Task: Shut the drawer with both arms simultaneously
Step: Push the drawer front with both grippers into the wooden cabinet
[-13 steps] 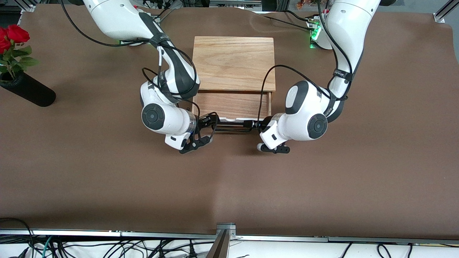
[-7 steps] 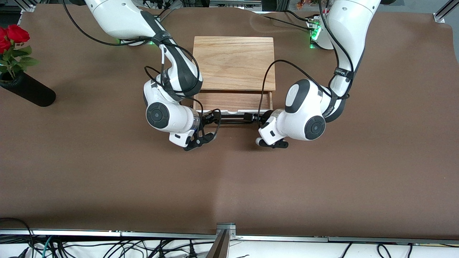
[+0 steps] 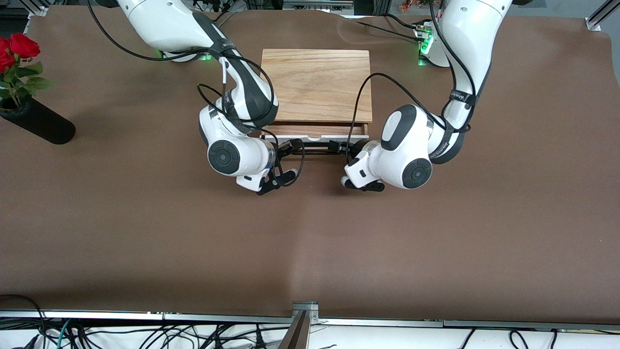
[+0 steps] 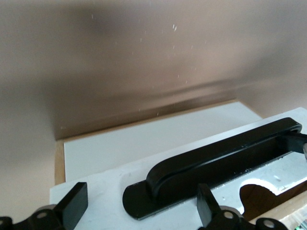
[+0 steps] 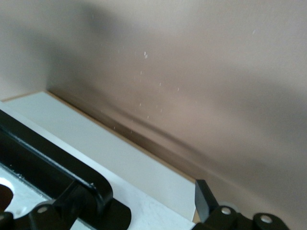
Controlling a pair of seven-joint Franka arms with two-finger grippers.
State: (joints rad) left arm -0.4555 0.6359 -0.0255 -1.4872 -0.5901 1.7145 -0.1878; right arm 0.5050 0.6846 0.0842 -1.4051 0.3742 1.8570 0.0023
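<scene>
The light-wood box (image 3: 316, 85) stands mid-table between the arms. Its drawer (image 3: 315, 130) sticks out only a narrow strip, with the white front panel (image 3: 315, 138) and black handle (image 3: 316, 147) facing the front camera. My right gripper (image 3: 289, 146) is open at the handle's end toward the right arm. In the right wrist view its fingers (image 5: 204, 196) straddle the handle's end (image 5: 57, 167) against the panel (image 5: 96, 143). My left gripper (image 3: 337, 145) is open at the handle's other end. Its fingers (image 4: 74, 208) straddle that end (image 4: 216, 158) at the panel (image 4: 144, 143).
A black vase (image 3: 41, 123) with red roses (image 3: 14, 51) lies toward the right arm's end of the table. Brown cloth (image 3: 310, 242) covers the table. Cables (image 3: 145, 334) hang along the edge nearest the front camera.
The drawer has slid most of the way into the box. Both grippers have moved toward the box with its front panel, staying at the handle's ends.
</scene>
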